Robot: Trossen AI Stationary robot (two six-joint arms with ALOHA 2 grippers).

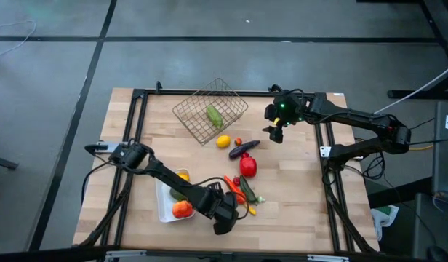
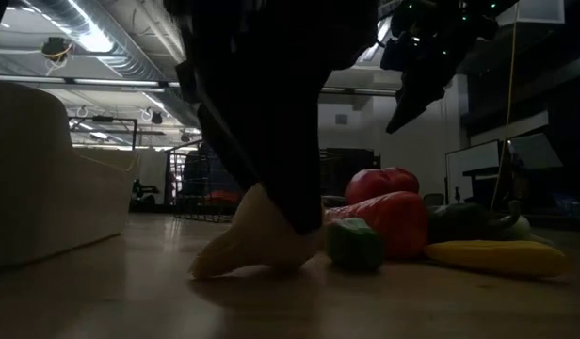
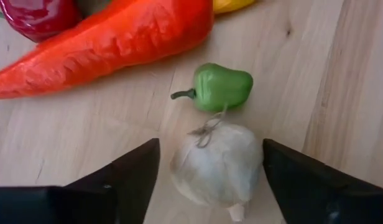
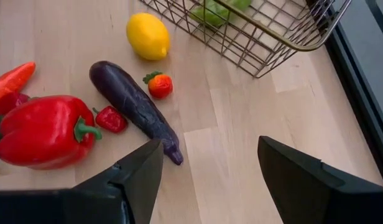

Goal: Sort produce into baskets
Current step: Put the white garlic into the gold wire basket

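Note:
A whitish garlic bulb (image 3: 219,165) lies on the wooden table near its front edge, also in the low view (image 2: 248,247). My left gripper (image 3: 207,180) (image 1: 224,220) is open, pointing down, one finger on each side of the garlic. Next to it lie a small green pepper (image 3: 222,87) and an orange-red long pepper. The white tray (image 1: 164,211) holds an orange tomato (image 1: 182,209) and a lemon (image 1: 183,175). The wire basket (image 1: 209,113) holds a green piece (image 1: 214,115). My right gripper (image 1: 275,133) (image 4: 210,180) is open and empty, above the table right of the basket. My left gripper stands over the garlic from above, fingers pointing down. One finger (image 3: 303,180) lies right at the bulb's side (image 3: 257,165); I cannot tell whether it touches. The other finger (image 3: 132,177) stands a little apart. The garlic rests on the table.
In the table's middle lie a lemon (image 4: 148,36), a purple eggplant (image 4: 135,109), a red bell pepper (image 4: 45,130), a small round red fruit (image 4: 159,85) and a small red pepper (image 4: 110,119). A long yellow piece (image 2: 497,256) lies by the orange-red long pepper. Black frame rails run along the table's sides.

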